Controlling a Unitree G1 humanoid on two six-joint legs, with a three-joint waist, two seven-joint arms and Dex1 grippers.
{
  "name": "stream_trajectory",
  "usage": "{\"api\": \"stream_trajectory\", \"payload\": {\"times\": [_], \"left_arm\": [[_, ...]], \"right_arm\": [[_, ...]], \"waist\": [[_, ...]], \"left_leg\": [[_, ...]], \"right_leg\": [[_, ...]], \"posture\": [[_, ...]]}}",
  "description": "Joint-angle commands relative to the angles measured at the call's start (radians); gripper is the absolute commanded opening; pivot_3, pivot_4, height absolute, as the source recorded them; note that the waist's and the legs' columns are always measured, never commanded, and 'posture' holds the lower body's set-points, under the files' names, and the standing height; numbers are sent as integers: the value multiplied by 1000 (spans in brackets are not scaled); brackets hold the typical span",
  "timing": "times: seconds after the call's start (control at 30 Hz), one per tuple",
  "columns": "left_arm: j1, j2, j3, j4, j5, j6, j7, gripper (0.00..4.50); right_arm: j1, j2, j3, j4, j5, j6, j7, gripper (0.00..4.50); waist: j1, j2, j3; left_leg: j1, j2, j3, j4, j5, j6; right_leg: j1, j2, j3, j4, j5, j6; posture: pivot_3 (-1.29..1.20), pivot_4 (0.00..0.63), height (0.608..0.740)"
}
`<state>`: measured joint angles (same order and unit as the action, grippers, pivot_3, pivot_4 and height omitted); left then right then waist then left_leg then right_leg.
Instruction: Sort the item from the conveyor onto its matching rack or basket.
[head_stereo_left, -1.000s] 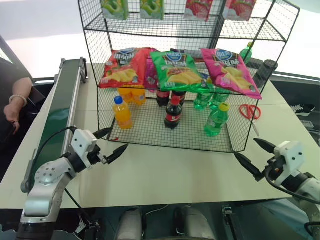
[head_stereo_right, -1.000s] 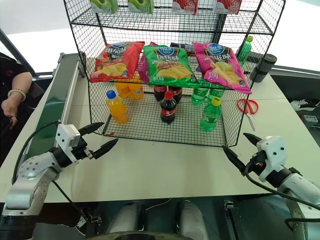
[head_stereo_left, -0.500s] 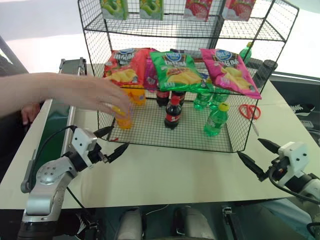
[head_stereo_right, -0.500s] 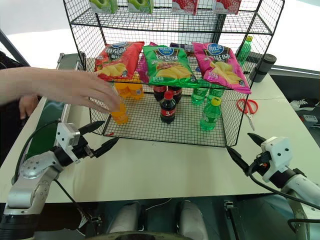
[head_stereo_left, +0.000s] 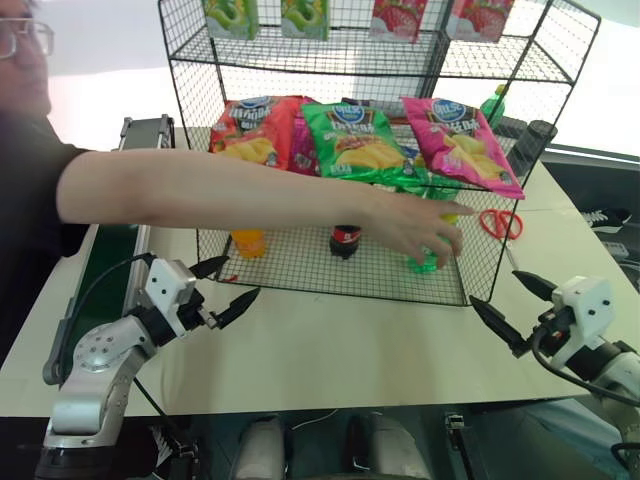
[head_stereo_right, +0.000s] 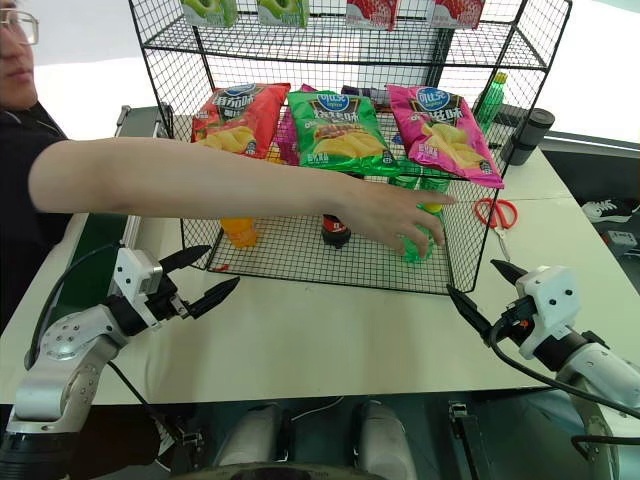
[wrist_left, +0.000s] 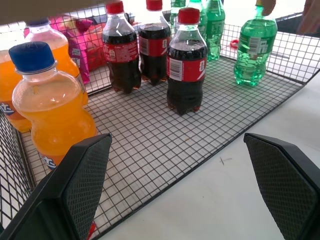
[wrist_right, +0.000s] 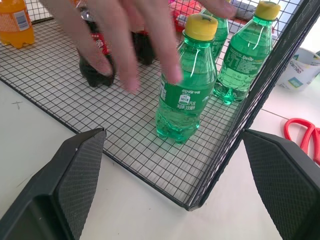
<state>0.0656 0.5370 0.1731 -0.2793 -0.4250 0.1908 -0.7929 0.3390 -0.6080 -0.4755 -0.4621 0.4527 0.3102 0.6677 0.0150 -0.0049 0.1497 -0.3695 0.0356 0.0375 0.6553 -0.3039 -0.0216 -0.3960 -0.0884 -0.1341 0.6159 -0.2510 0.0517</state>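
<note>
Plainly, the sorting has not started for the robot: a person's arm (head_stereo_left: 230, 192) reaches across the front of the black wire rack (head_stereo_left: 190, 120), the hand (head_stereo_left: 420, 228) closing around the front green soda bottle (wrist_right: 186, 85) on the lowest tier, at about two o'clock from the tabletop's (head_stereo_left: 340, 340) middle. My reading is that the person is taking that bottle to set it on the conveyor (head_stereo_left: 105, 265), which runs along the nine o'clock edge and carries nothing that I can see. The next move for the robot is to wait, then pick the bottle off the belt with the nearer arm and stand it back among the green ones.

Largest first, the rack holds, on its middle tier, three crisp bags: red (head_stereo_left: 248, 130), green (head_stereo_left: 352, 138) and pink (head_stereo_left: 458, 140). More packets hang at its top, at twelve o'clock. Its lowest tier holds orange-drink bottles (wrist_left: 52, 105) at ten o'clock, dark cola bottles (wrist_left: 184, 60) in the middle, and other green bottles behind the front one. Red scissors (head_stereo_left: 500, 222) lie on the tabletop at three o'clock, just outside the rack.

Both arms hover low over the near edge. The left gripper (head_stereo_left: 220, 290), at eight o'clock, has its jaws spread wide and empty; the right gripper (head_stereo_left: 510, 305), at four o'clock, likewise stands wide apart, holding nothing.
</note>
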Motion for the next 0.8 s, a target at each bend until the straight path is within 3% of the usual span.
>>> {"api": "stream_trajectory", "payload": {"times": [0.03,0.8], "left_arm": [[8,-3,1,-43,-8,-5,12,4500],[53,-13,41,-33,-54,-27,12,4500]], "right_arm": [[-19,-1,-3,12,1,-32,11,4490],[-58,13,44,41,0,-83,35,4490]], "waist": [[0,0,0],[0,0,0]], "left_leg": [[0,0,0,0,0,0],[0,0,0,0,0,0]], "right_leg": [[0,0,0,0,0,0],[0,0,0,0,0,0]], "posture": [[0,150,735],[0,150,735]]}}
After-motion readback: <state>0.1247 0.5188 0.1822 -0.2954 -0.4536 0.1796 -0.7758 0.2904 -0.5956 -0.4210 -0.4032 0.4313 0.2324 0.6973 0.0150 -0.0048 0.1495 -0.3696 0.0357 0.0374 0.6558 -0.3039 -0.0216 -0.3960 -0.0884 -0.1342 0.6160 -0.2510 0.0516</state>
